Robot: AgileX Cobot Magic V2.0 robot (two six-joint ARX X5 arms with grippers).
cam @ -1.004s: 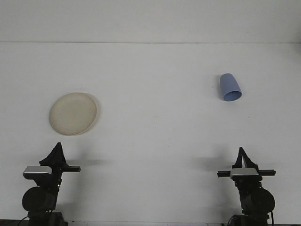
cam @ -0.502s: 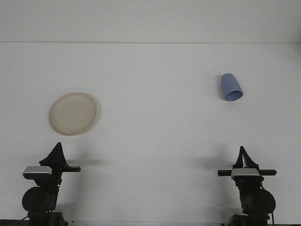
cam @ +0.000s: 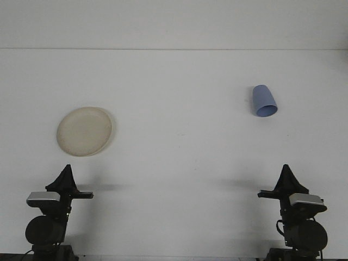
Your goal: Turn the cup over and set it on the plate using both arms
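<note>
A blue cup (cam: 264,100) lies on its side at the right of the white table, its open mouth facing the near edge. A cream plate (cam: 85,131) sits flat at the left. My left gripper (cam: 67,168) rests low at the near left edge, just in front of the plate, its fingers closed to a point and holding nothing. At the near right edge my right gripper (cam: 286,168) is likewise shut and empty, well short of the cup.
The white table (cam: 179,136) spreads wide between plate and cup, and its far edge meets a pale wall. The two arm bases stand at the bottom corners.
My right arm has swung slightly to the right, its wrist now turned. The cup has rocked a little to the left. The left arm and the plate have not moved.
</note>
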